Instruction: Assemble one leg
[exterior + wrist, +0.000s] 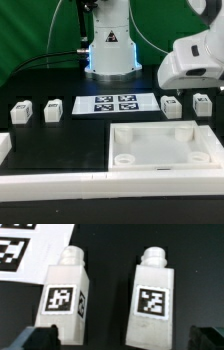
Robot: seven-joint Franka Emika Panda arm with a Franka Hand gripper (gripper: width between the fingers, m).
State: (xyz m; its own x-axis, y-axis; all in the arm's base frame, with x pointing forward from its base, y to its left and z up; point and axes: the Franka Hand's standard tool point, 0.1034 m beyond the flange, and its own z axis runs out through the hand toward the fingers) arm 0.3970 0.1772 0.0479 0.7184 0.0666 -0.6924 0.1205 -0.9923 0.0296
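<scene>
Tray (160,128) in front, jaws spread over two legs (66,294), near marker board (112,103)

The black surface (60,145) is carrying four legs (53,110), the marker board (115,103) and a white tray-like piece (165,128), all lying apart.

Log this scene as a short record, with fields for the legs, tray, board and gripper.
leg count: four, all loose, none fitted
left legs: two, at the exterior view's left
right legs: two, lying side by side, not touching, under the gripper
tray: at the front, the sockets in view hold nothing
marker board: between the two pairs of legs
gripper: open, holding nothing, above the right legs
</scene>
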